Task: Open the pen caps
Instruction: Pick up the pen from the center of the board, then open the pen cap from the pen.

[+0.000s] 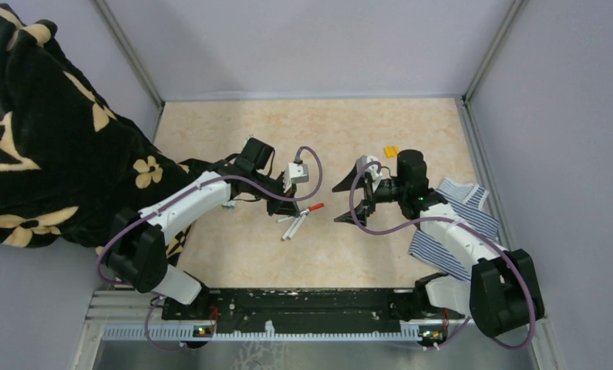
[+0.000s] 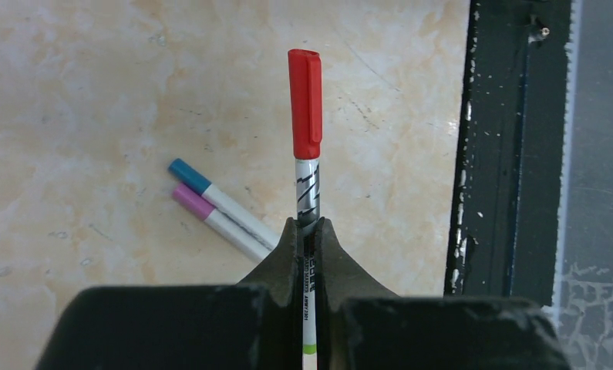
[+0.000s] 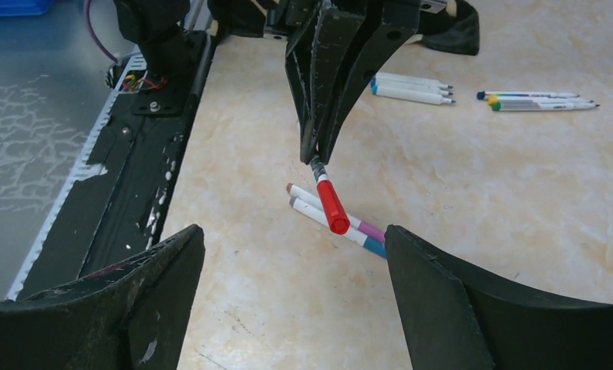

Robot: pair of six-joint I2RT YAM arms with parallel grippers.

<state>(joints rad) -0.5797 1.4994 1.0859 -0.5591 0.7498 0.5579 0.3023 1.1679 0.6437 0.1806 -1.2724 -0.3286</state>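
My left gripper [image 1: 291, 210] [image 2: 306, 225] is shut on the white barrel of a pen [image 2: 308, 185] and holds it above the table. Its red cap [image 2: 305, 104] [image 1: 316, 206] [image 3: 332, 206] is on and points toward my right gripper. My right gripper [image 1: 340, 203] [image 3: 294, 231] is open and empty, a short way from the red cap and facing it. Two capped pens, one blue [image 2: 189, 176] and one purple [image 2: 193, 202], lie side by side on the table below the held pen [image 1: 294, 227]. Loose orange and yellow caps [image 1: 392, 151] lie at the back right.
Several more pens [image 3: 411, 86] [image 3: 536, 100] lie on the table behind my left gripper. A blue-and-white striped cloth [image 1: 459, 223] lies under my right arm. A black floral blanket [image 1: 48, 146] covers the left side. The black base rail [image 2: 511, 154] runs along the near edge.
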